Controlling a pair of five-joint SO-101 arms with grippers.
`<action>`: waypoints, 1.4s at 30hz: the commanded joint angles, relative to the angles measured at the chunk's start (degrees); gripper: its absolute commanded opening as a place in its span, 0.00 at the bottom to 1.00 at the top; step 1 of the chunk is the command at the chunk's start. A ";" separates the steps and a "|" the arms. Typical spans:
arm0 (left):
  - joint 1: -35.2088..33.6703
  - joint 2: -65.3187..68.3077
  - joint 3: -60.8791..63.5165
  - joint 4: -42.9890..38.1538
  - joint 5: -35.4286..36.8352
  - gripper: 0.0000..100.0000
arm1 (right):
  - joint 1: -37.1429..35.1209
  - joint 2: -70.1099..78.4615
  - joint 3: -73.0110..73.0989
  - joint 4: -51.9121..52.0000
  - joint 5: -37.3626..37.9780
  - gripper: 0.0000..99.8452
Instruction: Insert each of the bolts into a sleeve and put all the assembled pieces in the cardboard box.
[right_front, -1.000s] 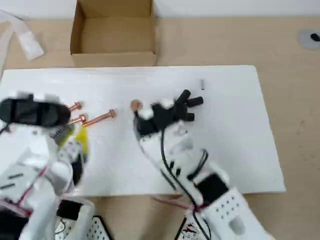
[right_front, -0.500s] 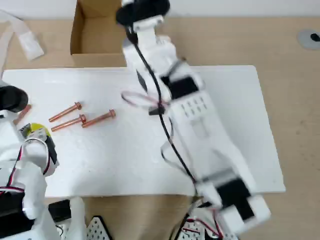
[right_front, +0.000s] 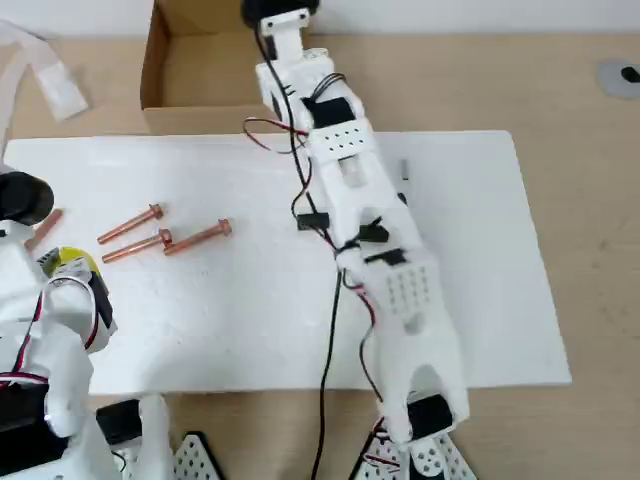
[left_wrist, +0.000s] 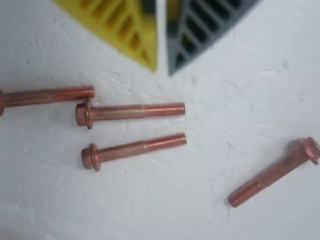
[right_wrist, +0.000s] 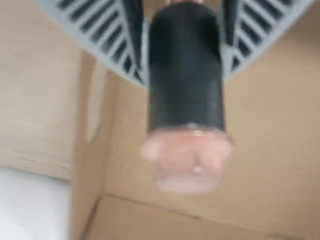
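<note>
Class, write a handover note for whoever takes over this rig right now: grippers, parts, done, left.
Right gripper: shut on a black sleeve with a bolt in it, over the cardboard box.
Left gripper: shut, empty, above four loose bolts on the white board.
Done: one piece assembled, not yet released.
Left: drop it in, then sleeve and box the four bolts.
</note>
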 joint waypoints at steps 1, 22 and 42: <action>-0.88 0.48 0.00 -0.79 -0.35 0.01 | 1.45 9.45 -17.80 -0.79 0.35 0.01; -0.44 1.10 6.86 -1.32 -1.58 0.01 | -1.01 20.79 -41.01 25.67 6.86 0.25; -14.68 11.74 31.56 -34.46 3.87 0.09 | -1.10 -6.11 -40.92 55.47 6.59 0.25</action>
